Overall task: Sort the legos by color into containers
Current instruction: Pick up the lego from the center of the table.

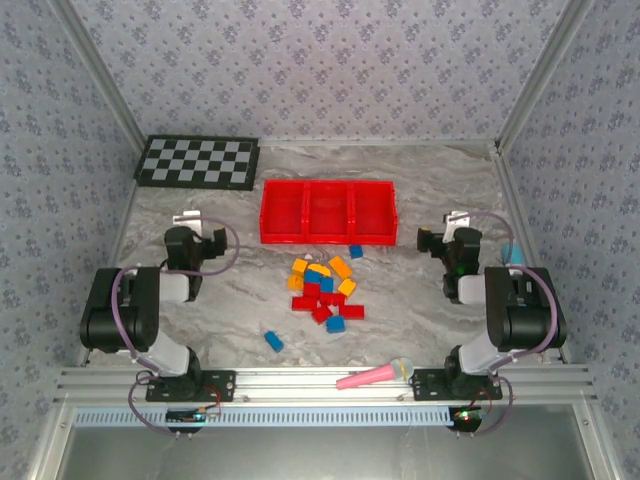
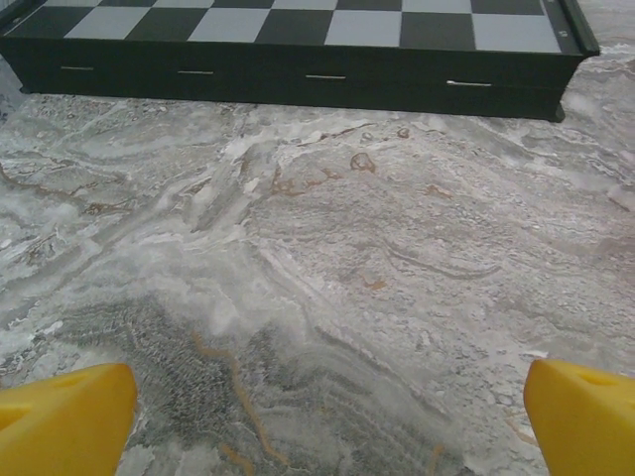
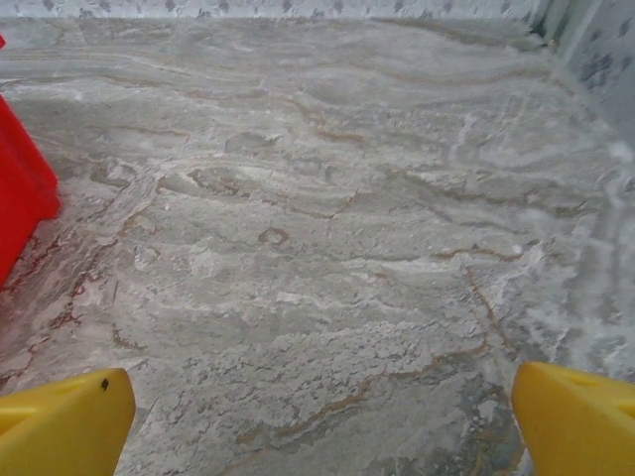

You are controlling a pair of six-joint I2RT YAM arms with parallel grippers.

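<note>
1. While moving at either side, the left gripper (image 2: 317,426) and right gripper (image 3: 317,421) hold jaws wide apart, empty.
2. Legos (image 1: 322,288) lie clustered on the table (image 1: 420,300), just in front of the red tray (image 1: 327,239).

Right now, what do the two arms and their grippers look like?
The left arm and right arm have black blocky joints, pale links and a looping purplish cable. The left gripper and right gripper have yellow wedge-shaped fingers; one right finger carries a small black dot.
</note>
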